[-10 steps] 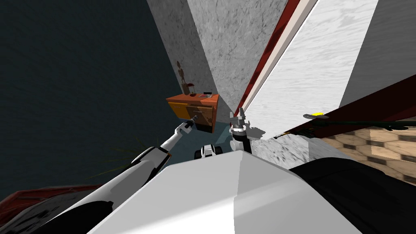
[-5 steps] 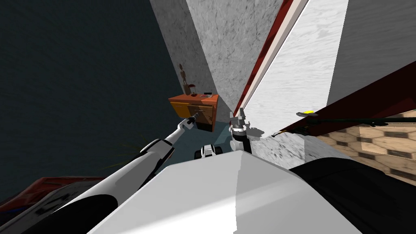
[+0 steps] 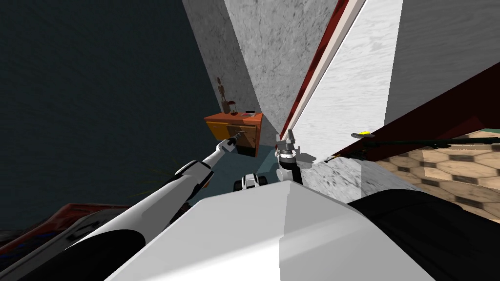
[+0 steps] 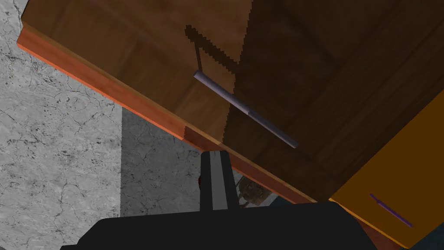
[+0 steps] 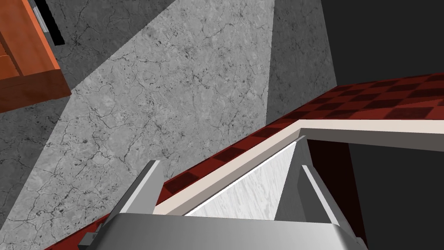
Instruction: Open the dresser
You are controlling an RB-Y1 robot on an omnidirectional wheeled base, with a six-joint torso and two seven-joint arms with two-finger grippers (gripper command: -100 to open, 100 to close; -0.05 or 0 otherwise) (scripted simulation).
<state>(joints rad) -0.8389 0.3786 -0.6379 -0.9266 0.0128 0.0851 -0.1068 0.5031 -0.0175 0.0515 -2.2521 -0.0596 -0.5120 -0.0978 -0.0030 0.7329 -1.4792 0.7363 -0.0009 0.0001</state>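
Left wrist view: left hand (image 4: 212,154), clenched empty, sits short of the dresser handle (image 4: 245,110); advancing closed risks glancing off.

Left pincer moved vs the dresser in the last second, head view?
Yes. The left pincer has crept forward, up the dresser front toward its grey bar handle; a second ago it sat nearer the front's lower edge.
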